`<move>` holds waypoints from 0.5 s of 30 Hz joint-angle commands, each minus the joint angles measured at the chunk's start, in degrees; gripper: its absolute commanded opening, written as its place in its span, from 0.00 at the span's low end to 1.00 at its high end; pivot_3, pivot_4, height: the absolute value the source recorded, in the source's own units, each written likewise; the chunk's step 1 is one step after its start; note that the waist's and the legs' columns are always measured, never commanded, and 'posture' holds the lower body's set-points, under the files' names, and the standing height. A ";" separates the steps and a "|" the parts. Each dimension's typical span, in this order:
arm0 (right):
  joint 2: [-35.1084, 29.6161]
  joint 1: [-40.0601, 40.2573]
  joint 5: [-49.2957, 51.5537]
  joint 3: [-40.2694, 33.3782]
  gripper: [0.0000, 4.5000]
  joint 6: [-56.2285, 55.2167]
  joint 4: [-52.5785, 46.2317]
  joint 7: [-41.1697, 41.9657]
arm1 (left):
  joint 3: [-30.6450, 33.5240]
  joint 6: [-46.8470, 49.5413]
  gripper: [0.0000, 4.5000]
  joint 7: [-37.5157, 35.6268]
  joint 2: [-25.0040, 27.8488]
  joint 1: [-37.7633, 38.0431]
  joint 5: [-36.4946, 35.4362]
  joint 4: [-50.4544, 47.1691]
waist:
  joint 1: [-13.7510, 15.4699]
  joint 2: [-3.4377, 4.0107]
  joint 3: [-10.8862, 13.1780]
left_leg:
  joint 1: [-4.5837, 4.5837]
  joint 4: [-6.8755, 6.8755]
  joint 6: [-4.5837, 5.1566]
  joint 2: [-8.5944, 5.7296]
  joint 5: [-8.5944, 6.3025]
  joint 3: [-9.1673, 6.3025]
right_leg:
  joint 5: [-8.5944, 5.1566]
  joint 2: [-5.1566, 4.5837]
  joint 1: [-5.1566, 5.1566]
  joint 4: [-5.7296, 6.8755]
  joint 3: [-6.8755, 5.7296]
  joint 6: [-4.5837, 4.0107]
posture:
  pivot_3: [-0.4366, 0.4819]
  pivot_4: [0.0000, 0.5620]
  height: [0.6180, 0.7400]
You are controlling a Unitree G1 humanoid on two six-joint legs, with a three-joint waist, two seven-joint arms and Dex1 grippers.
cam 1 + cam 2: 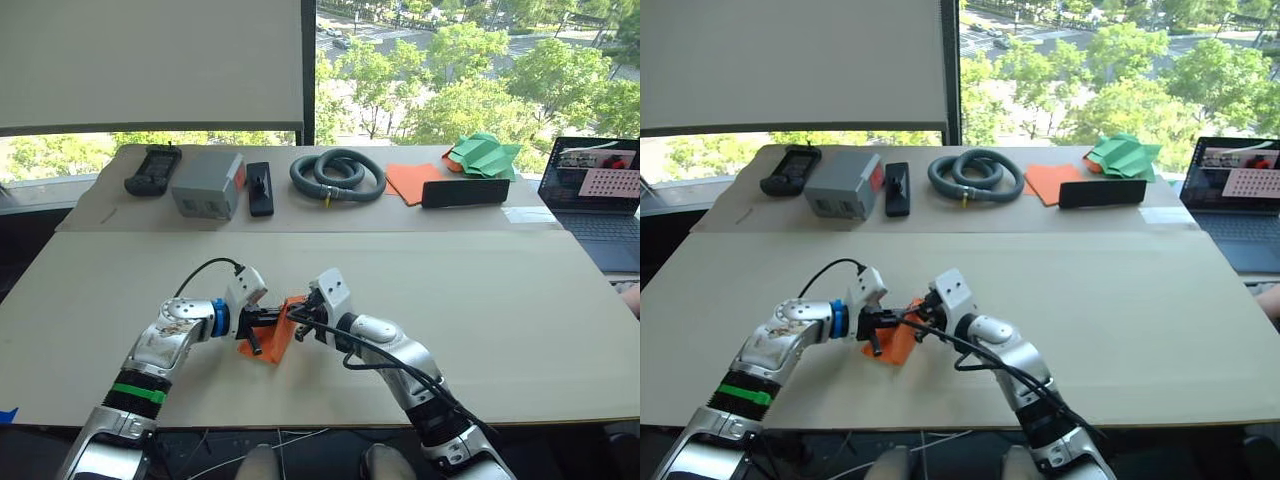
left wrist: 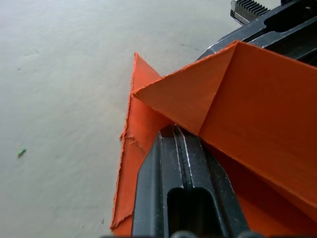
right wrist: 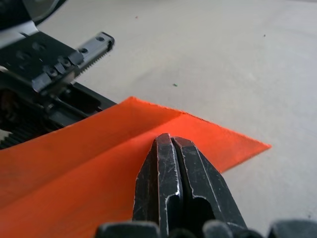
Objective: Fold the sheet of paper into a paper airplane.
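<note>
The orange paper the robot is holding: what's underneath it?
Under the sheet of paper lies the pale table; a folded flap overlaps a lower layer. Whatever lies beneath the paper's middle is covered.

Bright daylight from the window (image 1: pixel 470 70) behind; close wrist views perhaps slightly soft.

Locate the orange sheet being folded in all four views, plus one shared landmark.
Left eye view: the sheet of paper sits low and centre-left, between both end effectors.
Right eye view: low and centre-left, same spot on the table.
Left wrist view: folded flap across the right half.
Right wrist view: lower left half.
Shared landmark: the pale table.
</note>
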 commanded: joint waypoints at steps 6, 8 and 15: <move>1.42 -2.08 -1.85 1.36 0.00 -1.32 3.34 0.93 | 7.34 5.33 0.00 2.06 4.51 3.82 -3.56 -9.01 | 0.02 0.00 0.01 | 0.01 -0.01 -0.04 0.02 -0.02 0.00 | -0.01 0.00 -0.06 -0.01 -0.01 -0.01 | 0.48 0.27 0.70; 1.41 -2.22 -2.24 1.75 0.00 -1.51 3.89 1.20 | 9.26 6.73 0.00 2.63 5.16 3.90 -4.83 -10.08 | 0.10 -0.01 0.01 | 0.00 -0.01 -0.15 0.02 -0.09 0.00 | -0.01 0.00 -0.07 -0.03 -0.02 -0.01 | 0.48 0.27 0.70; 1.58 -3.16 -3.17 1.83 0.00 -1.84 5.19 1.91 | 11.88 8.20 0.00 2.50 5.82 1.64 -7.98 -11.67 | 0.05 -0.01 0.01 | 0.04 -0.02 -0.18 0.02 -0.11 0.00 | -0.01 0.00 -0.06 -0.02 -0.02 -0.01 | 0.48 0.27 0.70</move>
